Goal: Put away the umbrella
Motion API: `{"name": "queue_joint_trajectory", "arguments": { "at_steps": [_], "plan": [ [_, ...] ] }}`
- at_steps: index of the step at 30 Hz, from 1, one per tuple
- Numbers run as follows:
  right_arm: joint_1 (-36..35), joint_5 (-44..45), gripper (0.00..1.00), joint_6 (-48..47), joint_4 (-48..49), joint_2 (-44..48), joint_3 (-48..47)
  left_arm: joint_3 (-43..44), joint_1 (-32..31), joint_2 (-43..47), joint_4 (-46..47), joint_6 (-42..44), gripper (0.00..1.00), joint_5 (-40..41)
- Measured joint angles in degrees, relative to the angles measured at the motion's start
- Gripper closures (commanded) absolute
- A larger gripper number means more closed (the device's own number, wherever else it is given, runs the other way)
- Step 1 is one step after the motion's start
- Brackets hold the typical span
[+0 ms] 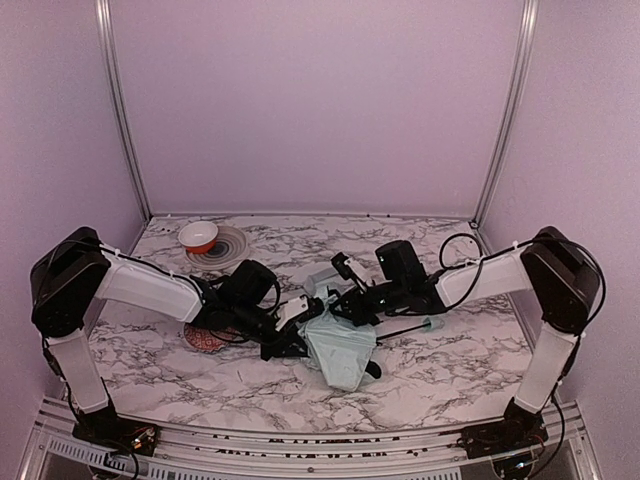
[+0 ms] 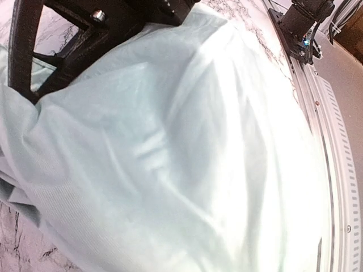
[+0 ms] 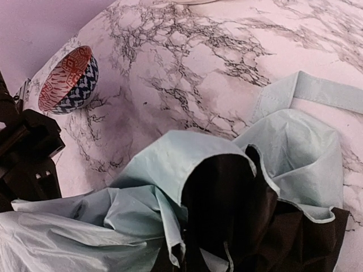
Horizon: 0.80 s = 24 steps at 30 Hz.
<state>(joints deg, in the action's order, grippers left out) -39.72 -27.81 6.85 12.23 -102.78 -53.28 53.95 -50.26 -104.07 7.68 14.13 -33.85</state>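
Observation:
The umbrella (image 1: 342, 347) lies collapsed in a heap at the table's middle, its pale mint-green fabric crumpled. Its thin black shaft (image 1: 400, 329) runs right to the small mint handle (image 1: 435, 323). My left gripper (image 1: 287, 338) is against the fabric's left edge; in the left wrist view the fabric (image 2: 181, 153) fills most of the frame and my fingers show at the top left. My right gripper (image 1: 343, 303) is at the fabric's top edge. In the right wrist view the fabric (image 3: 170, 164) rises in a hood over the black lining (image 3: 227, 209), which covers my fingers.
An orange bowl (image 1: 198, 236) sits on a grey ringed plate (image 1: 232, 247) at the back left. A red-patterned bowl (image 1: 207, 341) lies tilted under the left arm and also shows in the right wrist view (image 3: 68, 79). Metal rails run along the near edge (image 1: 300, 440).

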Motion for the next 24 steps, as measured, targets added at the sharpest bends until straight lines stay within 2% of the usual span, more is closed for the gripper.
{"name": "queue_joint_trajectory", "arguments": {
  "at_steps": [2,4,9,13,15,20,24],
  "plan": [
    [0.0,1.0,1.0,0.0,-0.8,-1.0,-0.2,0.0,0.0,0.0,-0.2,0.3,0.95,0.1],
    [0.0,1.3,1.0,-0.1,-2.5,-2.8,-1.7,0.0,0.0,0.0,-0.3,0.4,0.83,0.5],
    [0.0,1.2,1.0,-1.7,-8.0,-7.4,-7.3,0.0,0.0,0.1,-1.8,1.0,0.36,3.3],
    [0.2,-0.6,1.0,-3.5,-11.4,-7.6,-7.3,-1.3,-0.1,2.4,-3.9,1.7,0.17,8.4],
    [0.2,-1.7,1.0,-4.2,-12.4,-7.7,-7.4,-2.7,-0.1,5.7,-5.1,2.8,0.03,11.9],
    [0.2,-4.2,1.0,-6.3,-15.5,-10.1,-9.7,-3.4,-1.3,17.2,-8.6,9.1,0.01,20.4],
    [0.2,-5.4,1.0,-7.3,-17.5,-11.5,-11.9,-0.7,-7.2,22.2,-11.0,17.4,0.01,23.7]
  ]
}}
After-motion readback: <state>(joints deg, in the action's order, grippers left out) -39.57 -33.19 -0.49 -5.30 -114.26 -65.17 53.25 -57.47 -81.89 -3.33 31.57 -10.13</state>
